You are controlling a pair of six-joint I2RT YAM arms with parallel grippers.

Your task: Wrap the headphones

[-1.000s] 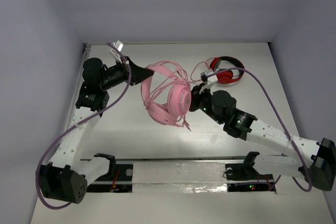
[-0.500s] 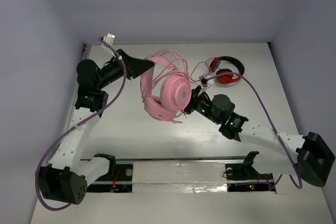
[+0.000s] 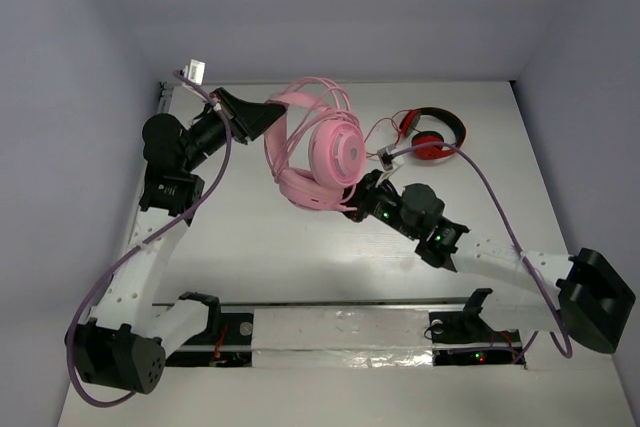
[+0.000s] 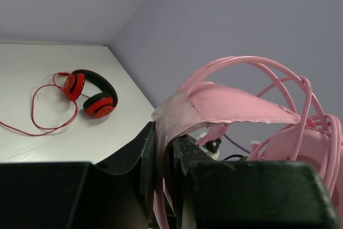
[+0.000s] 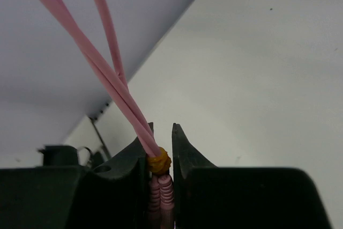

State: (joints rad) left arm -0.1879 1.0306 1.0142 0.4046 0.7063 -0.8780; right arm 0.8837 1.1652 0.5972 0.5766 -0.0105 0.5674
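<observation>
table (image 3: 250, 247) middle: headphones (image 3: 335, 152) held aloft by left claw (image 4: 167, 151), right claw (image 5: 159, 156)

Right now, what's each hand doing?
Left hand: closed on the headband of the pink headphones.
Right hand: closed on the end of the pink cable.

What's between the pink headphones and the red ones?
A loop of red cable on bare table, between the pink headphones and red headphones. Top view shows it.
</observation>
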